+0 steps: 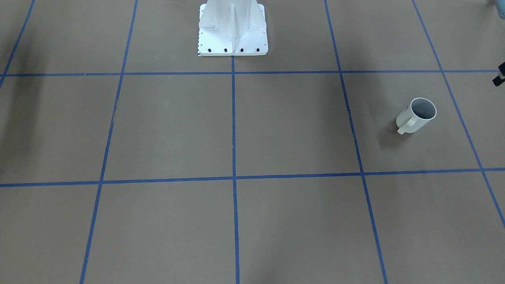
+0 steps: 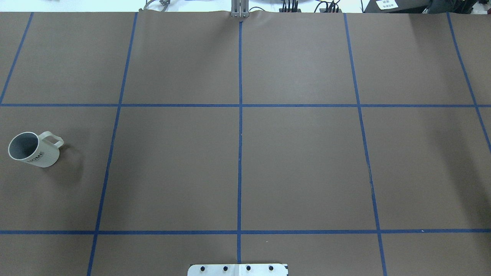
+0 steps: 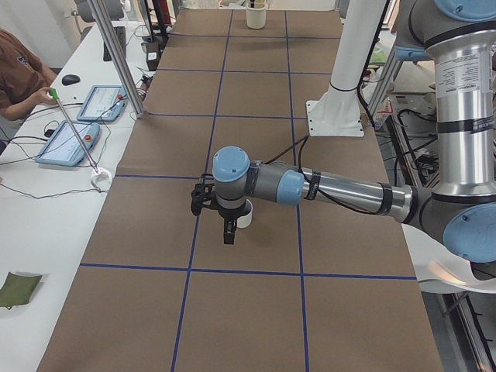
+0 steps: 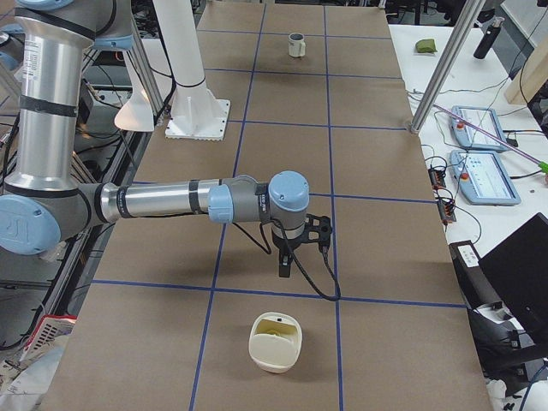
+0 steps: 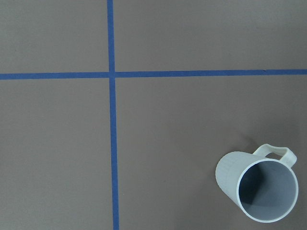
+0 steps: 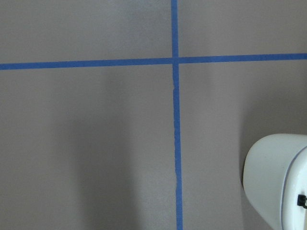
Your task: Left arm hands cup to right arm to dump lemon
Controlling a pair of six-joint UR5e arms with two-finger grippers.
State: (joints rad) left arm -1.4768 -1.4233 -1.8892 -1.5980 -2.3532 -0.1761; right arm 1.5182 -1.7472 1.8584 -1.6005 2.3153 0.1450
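— Over table's L end: L gripper (image 3: 229,231) apart or together?
— Can't tell, side view only. It hangs near the cup (image 5: 259,191), upright on the table (image 2: 299,165). I'd pinch rim opp. handle (image 5: 278,152), keep level, leave handle free for R arm (image 4: 171,201).

- The left arm (image 3: 341,190) stretches well above the table's (image 2: 299,165) left end, near the cup (image 2: 33,149).
- A white mount base (image 1: 232,35) blocks the robot-side centre.
- A cream tub (image 4: 275,347) stands at the right end, past the right arm (image 4: 163,201).
- Wide room lies between them.
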